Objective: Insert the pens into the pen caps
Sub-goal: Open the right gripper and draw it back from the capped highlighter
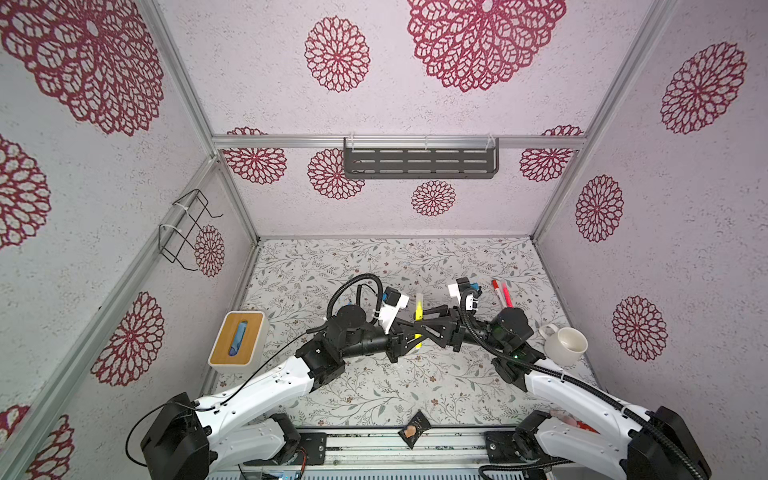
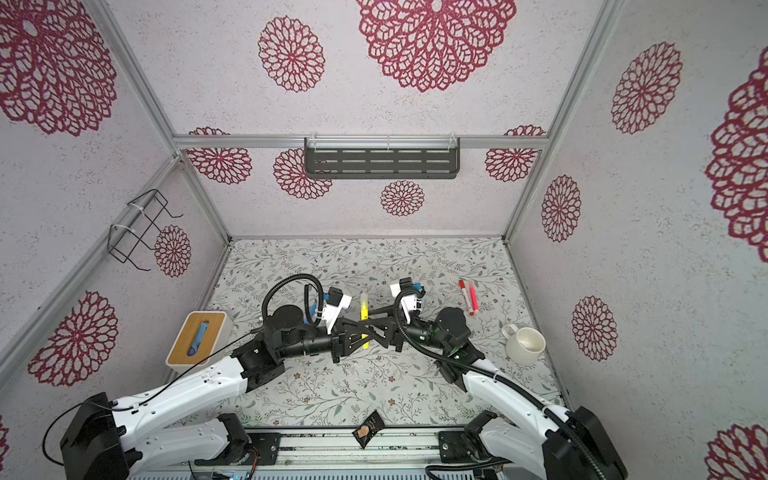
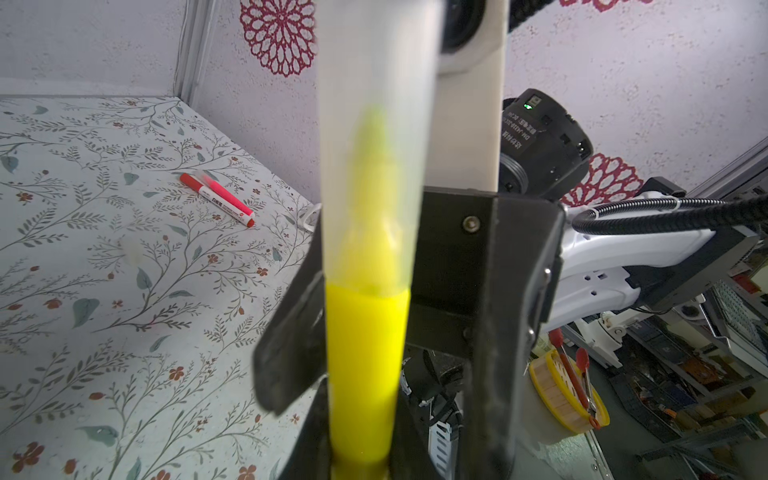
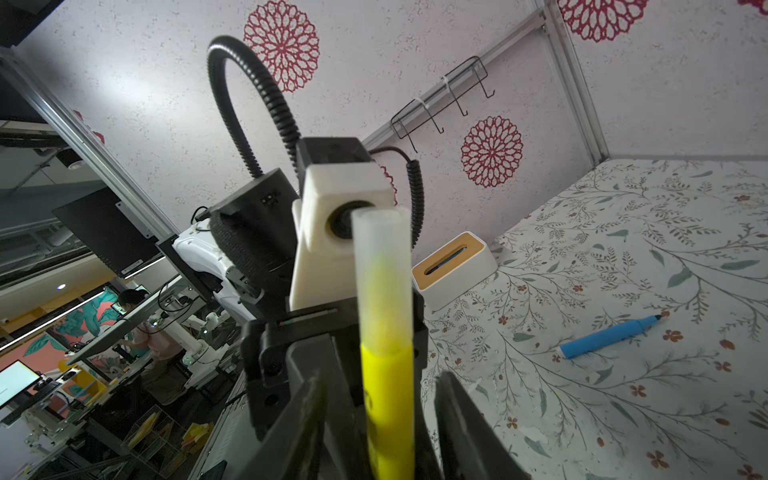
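Over the middle of the desk [image 1: 374, 386] the two arms meet nose to nose, with the yellow pen [image 1: 418, 316] caught between them. You can see it in both top views, its capped end pointing toward the back wall. The pale cap [image 3: 374, 124] is on it; through the cloudy plastic in the left wrist view the pen's tip shows as a yellow-green blur.

The left gripper [image 1: 411, 334] is clamped tight on the yellow barrel. The right gripper [image 1: 428, 326] has its jaws parted: in the right wrist view the pen [image 4: 388, 395] stands between its fingers [image 4: 457, 424] with a strip of desk showing beside it, so that one has hold of nothing.

Off to the right, toward the back, a red-and-white pen [image 1: 496, 289] and a pink pen [image 1: 506, 296] lie side by side, touching. The blue pen [image 4: 611, 336] lies flat on the desk with its dark tip bare, seen clearly only in the right wrist view.

A white mug [image 1: 565, 345] stands upright at the right edge, and a wood-topped box [image 1: 239, 338] sits at the left.
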